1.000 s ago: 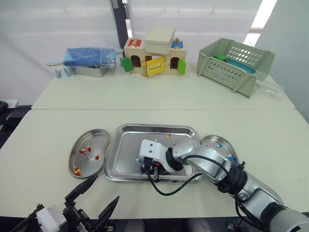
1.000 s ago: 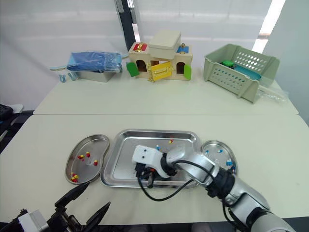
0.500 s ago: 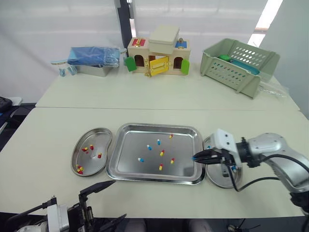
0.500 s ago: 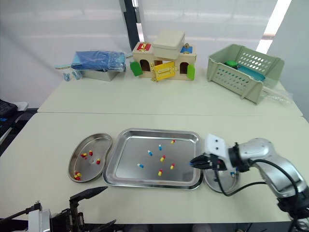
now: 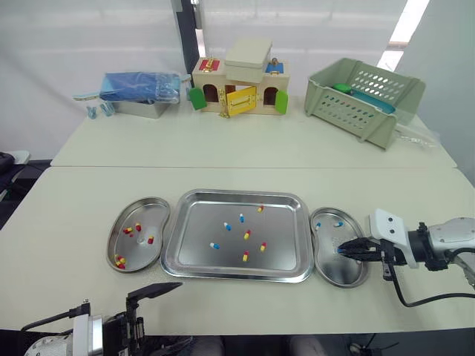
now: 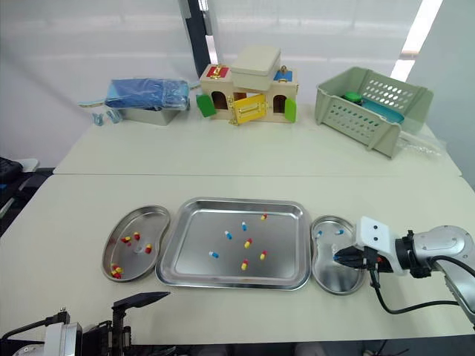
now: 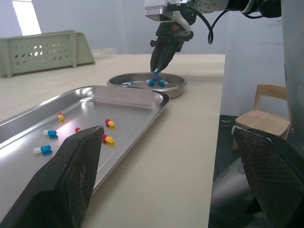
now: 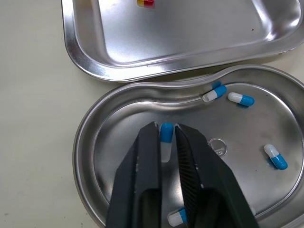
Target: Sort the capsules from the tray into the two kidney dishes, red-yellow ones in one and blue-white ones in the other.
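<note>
The steel tray (image 5: 200, 222) lies mid-table with several capsules of both colours, among them a red-yellow one (image 5: 246, 234) and a blue-white one (image 5: 214, 245). The left kidney dish (image 5: 141, 254) holds red-yellow capsules (image 5: 126, 231). In the right kidney dish (image 5: 334, 263) lie blue-white capsules (image 8: 241, 99). Low over this dish, my right gripper (image 8: 166, 126) is shut on a blue-white capsule (image 8: 166, 135). My left gripper (image 7: 166, 129) is open near the table's front edge, level with the tray's left part, holding nothing.
Along the back of the far table stand a metal box with a blue bag (image 5: 139, 89), a wooden toy house (image 5: 237, 80) and a green basket (image 5: 364, 96). A wooden chair (image 7: 266, 118) stands off the table's right end.
My right gripper has gone from the tray's front left, past its right edge, to above the right dish, carrying a blue-white capsule. My left gripper has turned and shifted a little.
</note>
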Available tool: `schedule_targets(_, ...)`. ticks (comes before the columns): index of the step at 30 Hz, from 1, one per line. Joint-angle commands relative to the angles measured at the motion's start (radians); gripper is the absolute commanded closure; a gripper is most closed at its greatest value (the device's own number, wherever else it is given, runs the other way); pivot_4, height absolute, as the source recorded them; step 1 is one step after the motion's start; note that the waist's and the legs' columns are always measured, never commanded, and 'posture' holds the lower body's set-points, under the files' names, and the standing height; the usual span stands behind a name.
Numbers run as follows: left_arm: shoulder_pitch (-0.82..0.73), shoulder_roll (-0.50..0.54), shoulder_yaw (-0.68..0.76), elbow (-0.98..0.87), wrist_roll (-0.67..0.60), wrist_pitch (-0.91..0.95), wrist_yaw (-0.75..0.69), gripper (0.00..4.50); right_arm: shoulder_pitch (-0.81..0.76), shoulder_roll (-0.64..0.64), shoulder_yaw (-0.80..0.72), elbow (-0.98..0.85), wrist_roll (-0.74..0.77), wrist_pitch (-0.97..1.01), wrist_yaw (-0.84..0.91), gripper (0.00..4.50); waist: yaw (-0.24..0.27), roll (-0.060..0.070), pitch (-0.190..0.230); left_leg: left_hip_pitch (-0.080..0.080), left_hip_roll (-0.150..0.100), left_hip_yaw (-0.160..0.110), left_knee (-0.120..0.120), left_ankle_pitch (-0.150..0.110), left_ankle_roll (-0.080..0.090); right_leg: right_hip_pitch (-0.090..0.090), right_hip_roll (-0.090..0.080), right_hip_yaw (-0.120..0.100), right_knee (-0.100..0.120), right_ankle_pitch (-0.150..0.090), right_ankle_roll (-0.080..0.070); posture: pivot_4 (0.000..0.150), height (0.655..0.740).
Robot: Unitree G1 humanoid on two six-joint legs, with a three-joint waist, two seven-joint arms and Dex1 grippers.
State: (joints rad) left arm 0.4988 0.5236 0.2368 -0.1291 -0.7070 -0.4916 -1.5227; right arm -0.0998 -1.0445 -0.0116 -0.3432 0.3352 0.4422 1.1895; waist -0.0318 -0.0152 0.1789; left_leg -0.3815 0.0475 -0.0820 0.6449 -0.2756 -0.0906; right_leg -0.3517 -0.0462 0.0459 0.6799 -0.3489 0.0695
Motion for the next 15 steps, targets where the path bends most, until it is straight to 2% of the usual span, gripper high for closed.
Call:
schedule_targets(1,0.013,-0.009,0.029,0.009,-0.023,-0.024,-0.017,0.0,-0.011,-0.007,-0.025,0.009,0.012,-0.016,0.014,2.79,0.0,0.0,0.0,0.0,0.0,0.0,0.0,0.0,0.0,0.0,0.0,0.0,0.0,0.0,0.0,0.15,0.74)
schedule_targets(6,0.014,-0.021,0.039,0.026,-0.026,-0.03,-0.027,0.0,-0.016,-0.01,-0.023,0.026,0.006,-0.031,0.026,1.41,0.0,0.0,0.0,0.0,0.0,0.0,0.0,0.0,0.0,0.0,0.0,0.0,0.0,0.0,0.0,0.15,0.74)
schedule_targets(10,0.026,-0.029,0.037,0.024,-0.031,-0.026,-0.028,0.0,0.003,-0.017,-0.057,0.034,0.025,-0.035,0.034,0.09,0.0,0.0,0.0,0.0,0.0,0.0,0.0,0.0,0.0,0.0,0.0,0.0,0.0,0.0,0.0,0.15,0.74)
schedule_targets(15,0.005,-0.039,0.042,0.043,-0.027,-0.036,-0.017,0.0,0.022,-0.008,-0.083,0.057,0.028,-0.056,0.045,0.04,0.001,0.0,0.0,0.0,0.0,0.0,0.0,0.0,0.0,0.001,0.0,0.0,0.0,0.0,0.0,0.15,0.74)
